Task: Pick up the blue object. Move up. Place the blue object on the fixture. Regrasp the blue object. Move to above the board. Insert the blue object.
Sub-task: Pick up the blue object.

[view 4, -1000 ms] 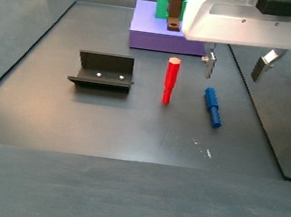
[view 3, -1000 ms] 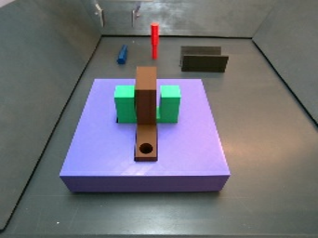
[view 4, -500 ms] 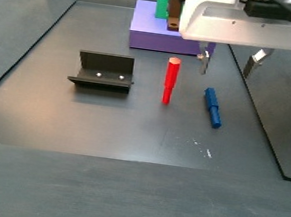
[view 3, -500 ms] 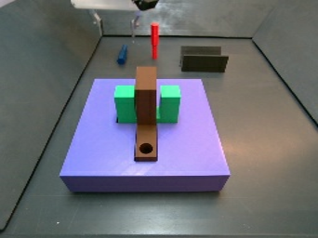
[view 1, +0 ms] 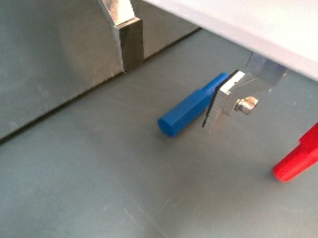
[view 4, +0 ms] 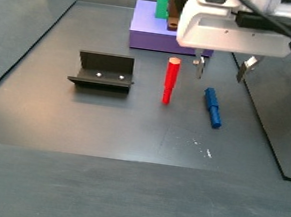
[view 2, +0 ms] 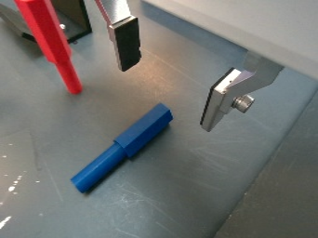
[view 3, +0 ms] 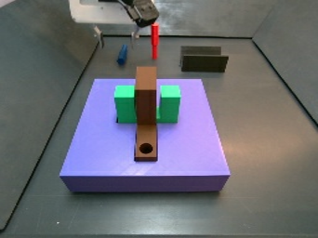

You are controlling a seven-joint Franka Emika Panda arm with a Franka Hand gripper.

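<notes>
I judge I am on the pick-up: my jaws (view 2: 174, 79) hang apart above the blue object (view 2: 122, 149) lying on the floor, so next I must descend and close on it.

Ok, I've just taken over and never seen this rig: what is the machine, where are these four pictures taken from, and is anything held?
It is one robot arm with a two-finger gripper. Two pictures come from cameras on its wrist, looking down past the fingers; two come from cameras fixed beside the table. The gripper is open and empty, hovering over the blue peg, which lies flat on the grey floor. A red peg stands upright beside it. The dark fixture sits farther off. The purple board carries a green block and a brown bar with a round hole.
</notes>
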